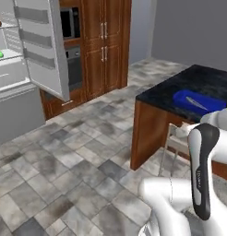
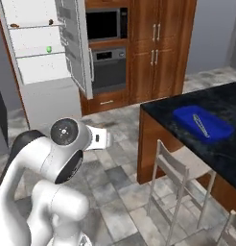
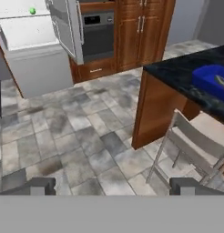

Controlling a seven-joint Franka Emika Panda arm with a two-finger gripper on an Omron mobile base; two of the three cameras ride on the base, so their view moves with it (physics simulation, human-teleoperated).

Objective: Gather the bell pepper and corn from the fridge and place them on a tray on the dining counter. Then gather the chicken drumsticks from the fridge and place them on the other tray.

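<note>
Your gripper (image 3: pixel 112 186) hangs over the tiled floor with its fingers spread wide and nothing between them. The fridge (image 2: pixel 43 72) stands open across the room (a small green item on a shelf), and a blue tray (image 2: pixel 203 123) sits on the dining counter (image 2: pixel 206 101).

Chair (image 3: pixel 196 145) crowds counter (image 3: pixel 186 73) — floor open.

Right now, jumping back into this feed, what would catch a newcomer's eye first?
Probably the bright blue tray with its silver utensil on the black dining counter, at the right. Next, the fridge at far left, its door swung open, with a small green item on a white shelf. The hand is open over bare floor tiles.
</note>
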